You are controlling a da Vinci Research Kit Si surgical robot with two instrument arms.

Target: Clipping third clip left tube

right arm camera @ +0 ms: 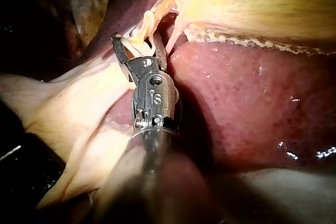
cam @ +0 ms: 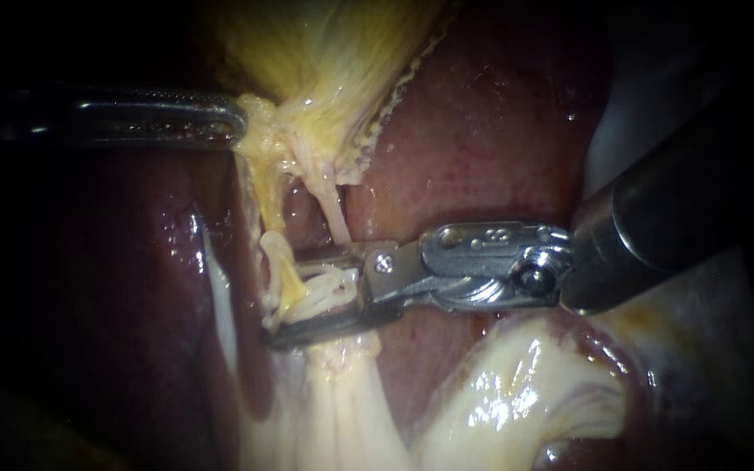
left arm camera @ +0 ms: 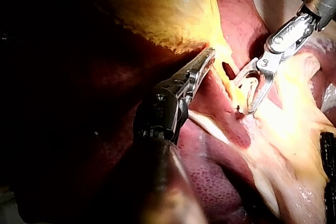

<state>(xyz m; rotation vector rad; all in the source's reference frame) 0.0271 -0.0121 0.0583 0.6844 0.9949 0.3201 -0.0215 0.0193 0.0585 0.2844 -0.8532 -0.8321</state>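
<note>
Two instruments: left instrument pinching gallbladder, right instrument agape around left tube

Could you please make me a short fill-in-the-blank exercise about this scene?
1. The yellow organ gripped by the left instrument is the ___.
2. The right instrument straddles a pale ___.
3. The dark red organ underneath is the ___.
Missing: gallbladder; tube; liver.
</note>
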